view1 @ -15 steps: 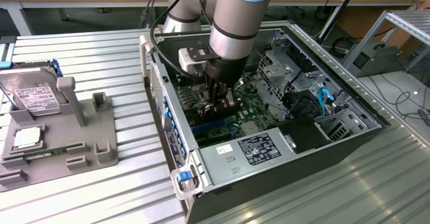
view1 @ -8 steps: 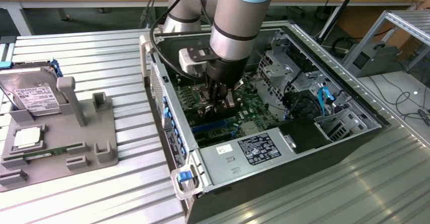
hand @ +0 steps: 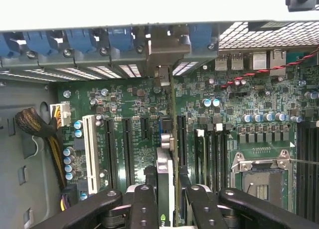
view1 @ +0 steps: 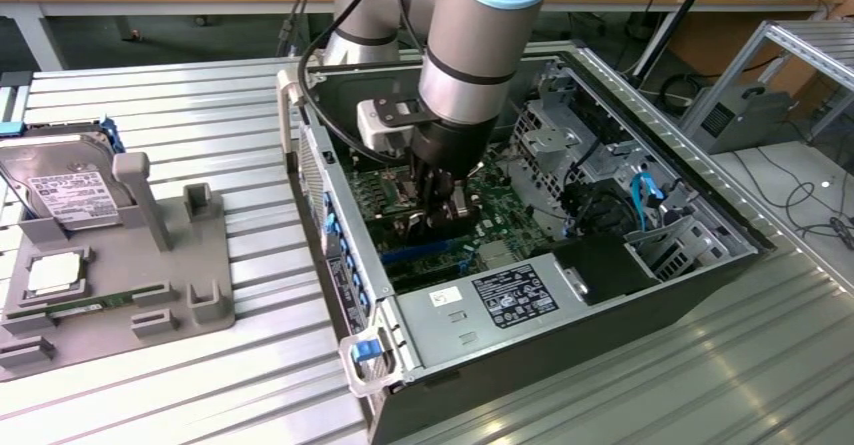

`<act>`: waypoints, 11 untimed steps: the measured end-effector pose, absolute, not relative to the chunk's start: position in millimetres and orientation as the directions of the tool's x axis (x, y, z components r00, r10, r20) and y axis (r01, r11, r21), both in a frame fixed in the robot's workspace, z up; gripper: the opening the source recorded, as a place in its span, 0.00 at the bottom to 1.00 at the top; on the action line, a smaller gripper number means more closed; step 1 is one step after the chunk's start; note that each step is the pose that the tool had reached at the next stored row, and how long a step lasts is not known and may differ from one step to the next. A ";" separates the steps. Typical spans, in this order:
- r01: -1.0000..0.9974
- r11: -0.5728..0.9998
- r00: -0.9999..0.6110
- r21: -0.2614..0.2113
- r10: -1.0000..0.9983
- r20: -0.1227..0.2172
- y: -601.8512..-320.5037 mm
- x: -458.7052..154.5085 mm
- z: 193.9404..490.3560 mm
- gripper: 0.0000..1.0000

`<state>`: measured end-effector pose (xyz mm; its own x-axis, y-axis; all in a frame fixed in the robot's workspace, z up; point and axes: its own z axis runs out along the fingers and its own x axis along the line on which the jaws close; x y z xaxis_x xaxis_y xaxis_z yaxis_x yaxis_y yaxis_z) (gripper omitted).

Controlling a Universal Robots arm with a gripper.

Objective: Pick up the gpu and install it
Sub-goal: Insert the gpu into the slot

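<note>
My gripper (view1: pixel 435 205) is down inside the open computer case (view1: pixel 694 200), over the green motherboard (view1: pixel 514 230). It is shut on the gpu (hand: pixel 166 176), a thin dark card seen edge-on between the two black fingers (hand: pixel 143 205). The card stands upright along the row of black expansion slots (hand: pixel 127 149). Its silver bracket end (hand: pixel 163 52) reaches the case's rear wall, among the blue slot latches (hand: pixel 119 39). In the exterior view the gpu (view1: pixel 458 208) shows as a sliver below the wrist. I cannot tell whether its lower edge sits in a slot.
A grey fixture tray (view1: pixel 160 265) at the exterior view's left holds a hard drive (view1: pixel 60 187), a processor chip (view1: pixel 54 275) and a memory stick (view1: pixel 83 310). Inside the case are a white slot (hand: pixel 91 149), the processor socket (hand: pixel 261 175), cables (hand: pixel 35 124), a power supply (view1: pixel 507 300) and a drive cage (view1: pixel 554 135).
</note>
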<state>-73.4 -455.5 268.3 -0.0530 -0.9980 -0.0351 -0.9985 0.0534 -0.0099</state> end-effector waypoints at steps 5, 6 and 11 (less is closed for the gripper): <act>-0.999 0.053 -0.053 -0.010 -0.998 -0.035 -456.5 -73.4 266.5 0.27; -0.999 0.053 -0.053 -0.010 -0.998 -0.035 -456.8 -73.4 266.1 0.27; -0.999 0.053 -0.053 -0.010 -0.998 -0.035 -457.5 -73.0 267.8 0.27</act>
<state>-73.0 -457.5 267.8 -0.0530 -0.9980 -0.0354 -0.9985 0.0534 -0.0100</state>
